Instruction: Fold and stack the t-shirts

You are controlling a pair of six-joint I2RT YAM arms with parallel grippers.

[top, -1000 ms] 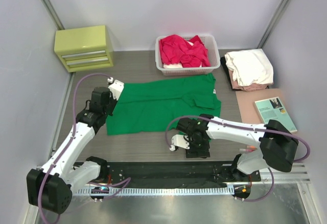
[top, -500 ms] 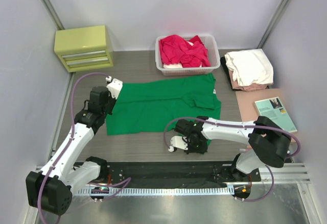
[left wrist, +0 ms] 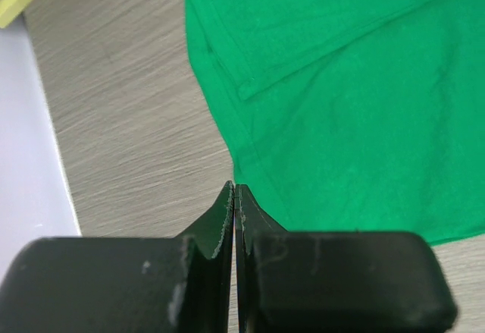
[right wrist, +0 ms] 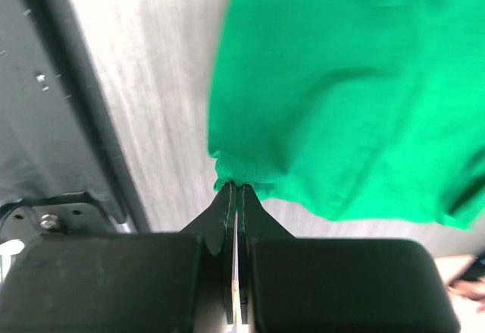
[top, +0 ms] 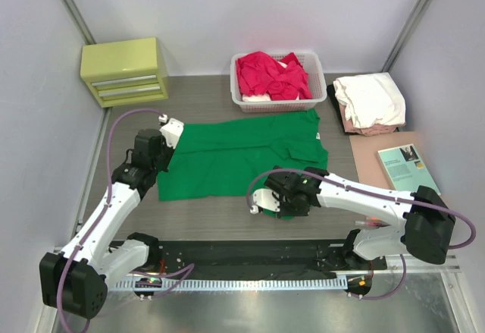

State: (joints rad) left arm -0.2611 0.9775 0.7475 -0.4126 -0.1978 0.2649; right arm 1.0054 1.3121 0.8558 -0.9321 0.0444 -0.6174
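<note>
The white basket [top: 323, 84] holds crumpled red t-shirts [top: 269, 75]. Only the right gripper [right wrist: 236, 187] is clamped on an edge of the green t-shirt [top: 235, 158], which lies on the desk [top: 201, 99].

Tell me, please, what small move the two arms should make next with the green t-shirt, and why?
Probably move the right tool a little toward the back while the left waits, carrying the pinched cloth to begin a fold. The right tool is shut on a puckered corner of the green t-shirt, the left tool looks shut and empty above its left edge, and the rest lies flat on the table.
</note>
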